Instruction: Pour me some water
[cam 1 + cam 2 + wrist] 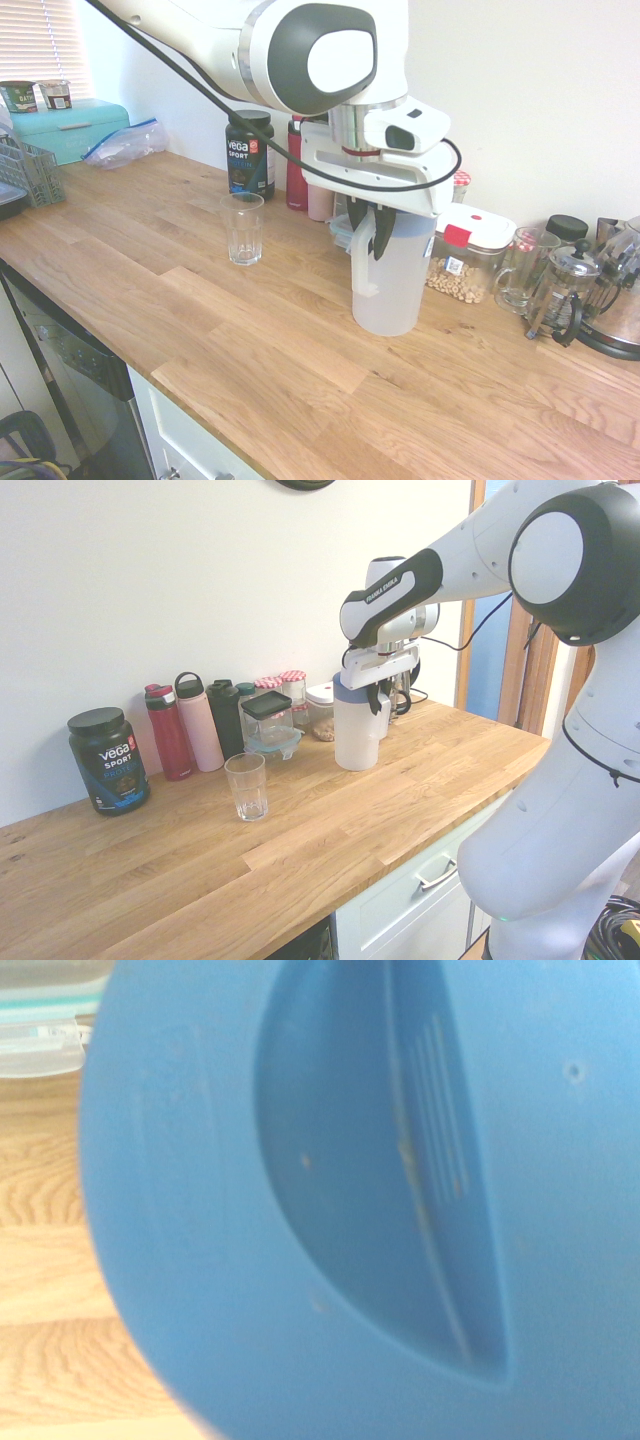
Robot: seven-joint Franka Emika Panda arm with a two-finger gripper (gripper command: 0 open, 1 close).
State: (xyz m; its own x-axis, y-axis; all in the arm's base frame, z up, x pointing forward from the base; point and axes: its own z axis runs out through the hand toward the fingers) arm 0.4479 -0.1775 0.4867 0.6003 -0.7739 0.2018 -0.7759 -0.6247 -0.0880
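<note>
1. Toward the wall edge of the tabletop (250,350) stands a translucent white pitcher (392,285) with a blue lid (352,691), upright and resting on the wood. Its handle (362,262) faces the front edge in the first exterior view.

2. Directly above it, the gripper (372,228) points steeply down. Its jaws are closed around the top of the handle, just under the lid. Holding there probably gives the arm leverage to tilt the pitcher about its spout side.

3. The wrist view is filled by the blue lid seen from close above, with its recessed pouring flap; that fits a hand sitting right over the pitcher.

4. An empty clear glass (244,228) stands upright on open wood, apart from the pitcher and nearer the middle of the tabletop. That leaves free room around it for a pour.

5. Along the wall edge sit a black Vega tub (250,154), drink bottles (186,727), lidded jars, a food container (470,252) and a French press (562,292). They are behind the working area and need not be disturbed.

6. Judging by this, the hold is ending, and the gripper is about to let go of the standing pitcher.
</note>
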